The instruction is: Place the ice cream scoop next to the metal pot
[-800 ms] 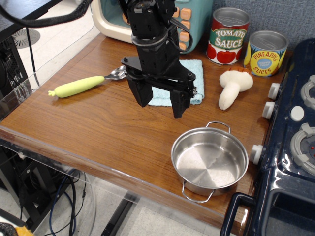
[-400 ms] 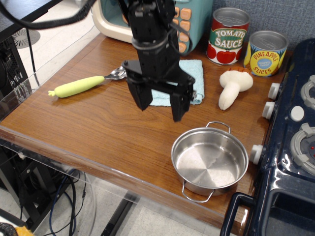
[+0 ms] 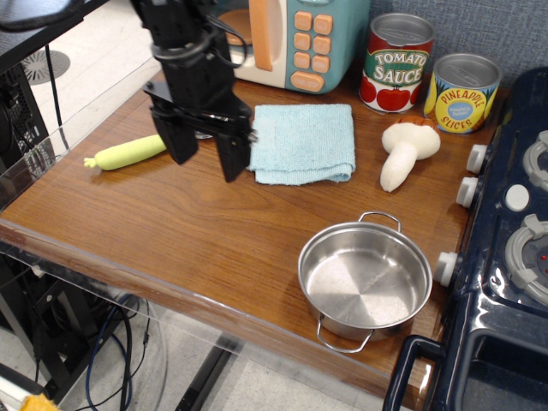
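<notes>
The ice cream scoop (image 3: 127,152) lies on the wooden table at the left, its lime-green handle pointing left with a nub end; its metal head is hidden behind my gripper. My gripper (image 3: 208,162) hangs open and empty just right of the handle, fingers pointing down, above the table. The metal pot (image 3: 365,279) stands empty near the front right edge, well away from the scoop.
A light blue cloth (image 3: 303,142) lies right of the gripper. A cream toy mushroom (image 3: 405,152), a tomato sauce can (image 3: 397,62) and a pineapple can (image 3: 462,92) stand at the back right. A toy microwave (image 3: 295,38) is behind. A toy stove (image 3: 514,248) borders the right.
My gripper has moved left, from over the blue cloth to beside the scoop's handle, uncovering the cloth and covering the scoop's head. It stays open.
</notes>
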Tool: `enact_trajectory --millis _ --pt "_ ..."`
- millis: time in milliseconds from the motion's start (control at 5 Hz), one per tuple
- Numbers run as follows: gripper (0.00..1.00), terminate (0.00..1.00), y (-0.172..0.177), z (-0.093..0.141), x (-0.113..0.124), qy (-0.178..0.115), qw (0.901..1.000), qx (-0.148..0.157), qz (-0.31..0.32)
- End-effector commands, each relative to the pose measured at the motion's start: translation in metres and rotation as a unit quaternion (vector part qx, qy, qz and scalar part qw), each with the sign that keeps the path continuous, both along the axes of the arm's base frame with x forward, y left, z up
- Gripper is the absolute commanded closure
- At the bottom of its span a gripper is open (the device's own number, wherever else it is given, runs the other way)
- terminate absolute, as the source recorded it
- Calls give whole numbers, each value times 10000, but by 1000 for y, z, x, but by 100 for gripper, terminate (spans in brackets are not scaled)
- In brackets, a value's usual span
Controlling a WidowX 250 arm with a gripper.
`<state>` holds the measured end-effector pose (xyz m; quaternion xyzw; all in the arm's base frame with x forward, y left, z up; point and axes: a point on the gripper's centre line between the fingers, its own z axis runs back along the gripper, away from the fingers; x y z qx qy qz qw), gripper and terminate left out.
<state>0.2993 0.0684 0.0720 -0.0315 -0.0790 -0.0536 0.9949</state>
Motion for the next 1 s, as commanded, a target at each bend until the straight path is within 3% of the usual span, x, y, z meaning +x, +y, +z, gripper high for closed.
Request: enact_trajectory --millis 0,200,600,800 --pt "0 0 74 10 7 -573 9944 875 -157" --pt "0 0 94 4 19 -616 9924 1053 -178" --pt "0 0 114 -10 38 -255 9909 1302 -246" --pt "0 0 118 -17 41 1 9911 1285 -335"
